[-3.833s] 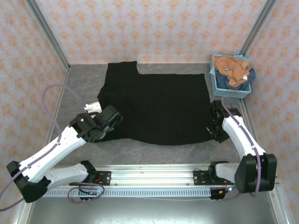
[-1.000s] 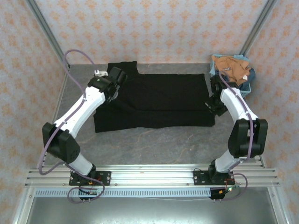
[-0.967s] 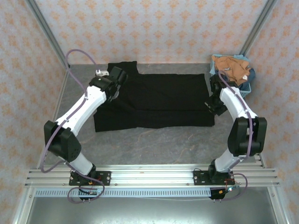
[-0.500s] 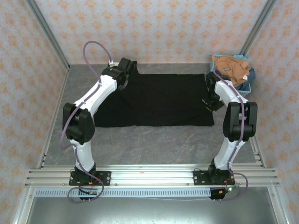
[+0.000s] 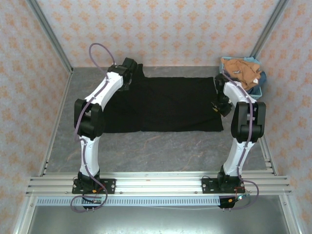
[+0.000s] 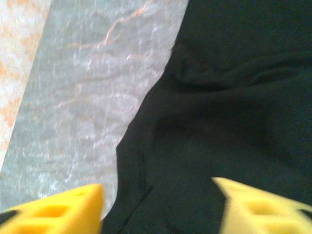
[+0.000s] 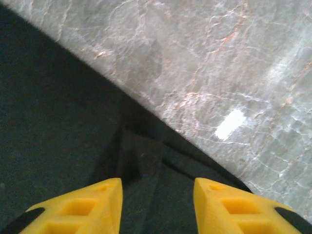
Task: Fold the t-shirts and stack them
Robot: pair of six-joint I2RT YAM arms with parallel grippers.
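Black t-shirt (image 5: 165,105) lies folded across the surface (image 5: 161,151). Left fingers (image 6: 58,209) gape at its 11 o'clock corner, seemingly empty through blur; right fingers (image 7: 83,204) stand parted over its 3 o'clock edge, holding nothing. Next fold wants both layers pinched together, edges flush

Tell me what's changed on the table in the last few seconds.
The large black cloth t-shirt was folded: its near edge went to the far side, leaving a shallower band. The left fingers and right fingers swept from near to far and now stand open over the cloth. The light blue plastic mesh basket and its orange-tan t-shirt stayed put.
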